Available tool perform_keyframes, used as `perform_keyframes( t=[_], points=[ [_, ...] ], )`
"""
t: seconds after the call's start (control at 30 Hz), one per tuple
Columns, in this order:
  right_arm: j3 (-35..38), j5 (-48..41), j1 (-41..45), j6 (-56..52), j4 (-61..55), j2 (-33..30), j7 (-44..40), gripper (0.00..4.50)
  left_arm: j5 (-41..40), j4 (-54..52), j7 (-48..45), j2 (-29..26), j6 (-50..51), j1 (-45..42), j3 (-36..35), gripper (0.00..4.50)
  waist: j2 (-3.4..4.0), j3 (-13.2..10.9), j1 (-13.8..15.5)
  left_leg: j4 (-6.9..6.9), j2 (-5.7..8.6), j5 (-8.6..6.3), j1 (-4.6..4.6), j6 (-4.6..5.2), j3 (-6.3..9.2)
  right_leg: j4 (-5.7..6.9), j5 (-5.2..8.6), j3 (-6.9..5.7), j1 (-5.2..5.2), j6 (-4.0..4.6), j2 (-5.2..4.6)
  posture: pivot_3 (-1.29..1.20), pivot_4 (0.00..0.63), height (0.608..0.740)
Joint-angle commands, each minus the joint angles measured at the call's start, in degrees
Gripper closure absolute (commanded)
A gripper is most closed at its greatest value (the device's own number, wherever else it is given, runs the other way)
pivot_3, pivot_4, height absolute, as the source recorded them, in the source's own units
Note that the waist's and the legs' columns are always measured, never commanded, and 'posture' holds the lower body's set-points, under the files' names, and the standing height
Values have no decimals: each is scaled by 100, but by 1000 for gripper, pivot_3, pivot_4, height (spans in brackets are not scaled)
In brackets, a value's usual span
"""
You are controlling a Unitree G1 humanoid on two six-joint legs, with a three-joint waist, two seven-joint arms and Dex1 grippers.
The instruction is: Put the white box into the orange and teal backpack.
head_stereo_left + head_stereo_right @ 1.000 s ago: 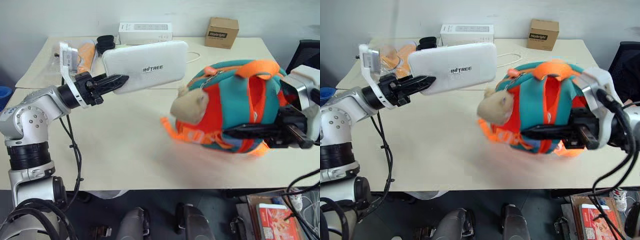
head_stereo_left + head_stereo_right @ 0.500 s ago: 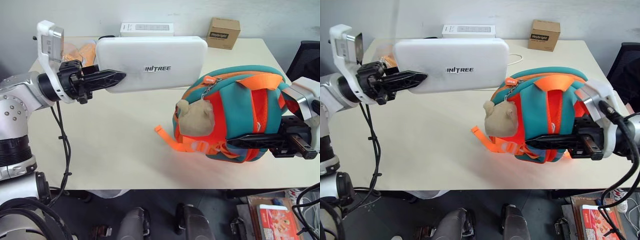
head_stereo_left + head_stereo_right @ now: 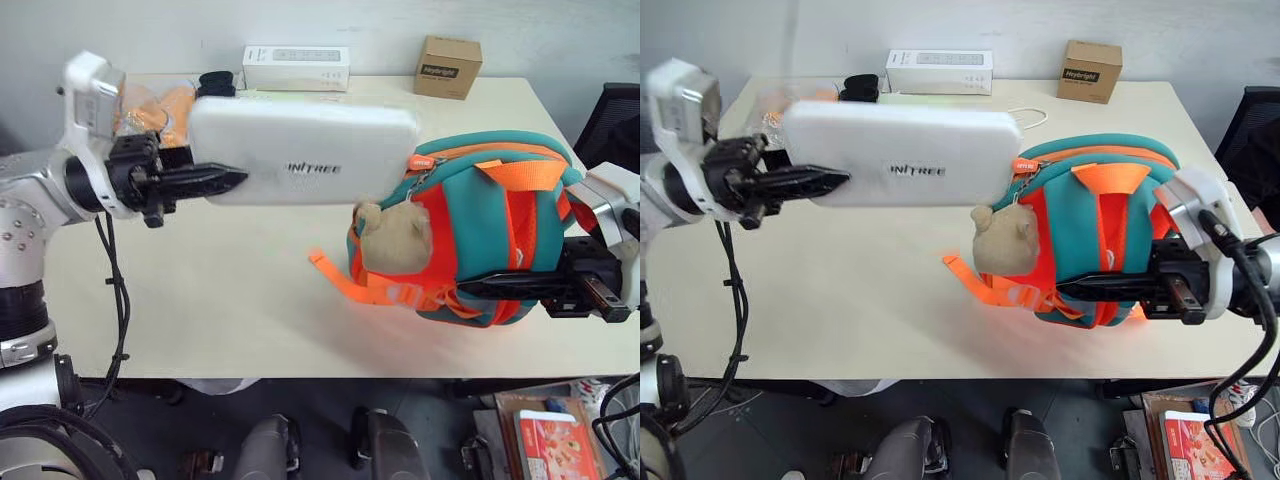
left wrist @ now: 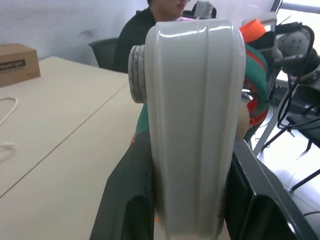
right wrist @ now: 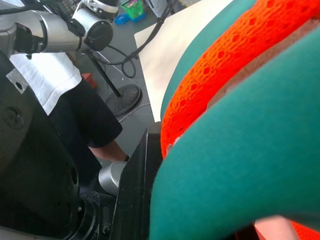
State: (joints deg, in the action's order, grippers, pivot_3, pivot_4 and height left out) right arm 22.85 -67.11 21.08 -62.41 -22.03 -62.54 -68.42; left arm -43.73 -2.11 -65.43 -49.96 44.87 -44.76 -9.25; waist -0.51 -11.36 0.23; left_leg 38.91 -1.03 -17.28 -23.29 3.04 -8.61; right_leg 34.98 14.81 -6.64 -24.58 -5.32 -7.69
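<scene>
**White box held on edge beside the backpack; backpack gripped on the table**

My left gripper (image 3: 225, 181) has its two black fingers clamped on one short end of the white box (image 3: 310, 150), holding it on edge above the table (image 3: 200, 290). The box's far end sits just beside the teal top of the orange and teal backpack (image 3: 500, 230), partly overlapping it from the head views. My right gripper (image 3: 480, 288) is closed tight on the backpack's lower edge, which rests near the table's front right. A beige plush toy (image 3: 395, 232) hangs on the backpack's face, directly below the box's far corner.

At the table's far edge lie a long white carton (image 3: 296, 68), a small brown cardboard box (image 3: 448, 67) and a black object (image 3: 860, 87).

The left wrist view shows a seated person (image 4: 150, 25) beyond the box; the right wrist view shows teal fabric and orange mesh up close.
</scene>
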Motion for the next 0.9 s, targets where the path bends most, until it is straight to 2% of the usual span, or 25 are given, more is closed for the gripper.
perform_keyframes(
  t=[0.03, 0.3, 0.53, 0.63, 0.73, 0.8, 0.87, 0.9],
  points=[
    [161, -156, 81, 60, -46, -177, -85, 4493, 611, -280, -172, 90, -685, -27, 526, 3233, 0, 0, 29, 1, 1, -2, 0, 0, 0, 0, 0, 0, 0, 0, -4, 0, 150, 740],
    [128, -277, 48, 94, -110, -179, -181, 4493, 830, -36, -465, 590, -917, -608, 1041, 3233, -1, -1, 95, 3, 1, -12, -5, 7, 1, -8, 0, -3, -2, 0, -26, 0, 150, 740],
    [-242, -155, 254, 346, -200, 111, 28, 4493, 1564, 642, -10, 2159, -1449, -1167, 1844, 3233, -3, -2, 126, 18, 10, -5, -12, 23, 3, -2, -6, -5, 1, -11, -2, 0, 150, 740],
    [-468, -39, 446, 480, -241, 289, 289, 4500, 2364, 1647, 644, 3135, -1989, -1523, 2341, 2250, -5, -2, 134, 21, 12, -6, -12, 30, 2, -5, -9, -5, 3, -15, -5, 0, 150, 740],
    [-516, -150, 512, 440, -312, 382, 470, 4500, 2640, 2265, 928, 3771, -2250, -1715, 2405, 1335, -5, -2, 131, 24, 16, -7, -14, 37, 3, -7, -11, -5, 3, -17, -13, 0, 150, 740],
    [-479, -212, 460, 435, -388, 418, 582, 4500, 2685, 2453, 1060, 4040, -2326, -1770, 2318, 735, -5, -2, 109, 23, 13, -9, -15, 39, 3, -12, -11, -6, 3, -17, -25, 0, 150, 740],
    [-408, -252, 350, 425, -455, 433, 725, 4500, 2670, 2347, 1070, 4077, -2312, -1707, 2222, 121, -5, -2, 107, 21, 11, -9, -14, 39, 3, -12, -11, -17, 1, -17, -39, 0, 150, 740],
    [-376, -270, 300, 426, -482, 429, 766, 4500, 2647, 2244, 1043, 4037, -2272, -1655, 2181, 22, -5, -2, 110, 21, 10, -8, -15, 38, 4, -11, -11, -23, 1, -17, -39, 0, 150, 740]
  ],
)
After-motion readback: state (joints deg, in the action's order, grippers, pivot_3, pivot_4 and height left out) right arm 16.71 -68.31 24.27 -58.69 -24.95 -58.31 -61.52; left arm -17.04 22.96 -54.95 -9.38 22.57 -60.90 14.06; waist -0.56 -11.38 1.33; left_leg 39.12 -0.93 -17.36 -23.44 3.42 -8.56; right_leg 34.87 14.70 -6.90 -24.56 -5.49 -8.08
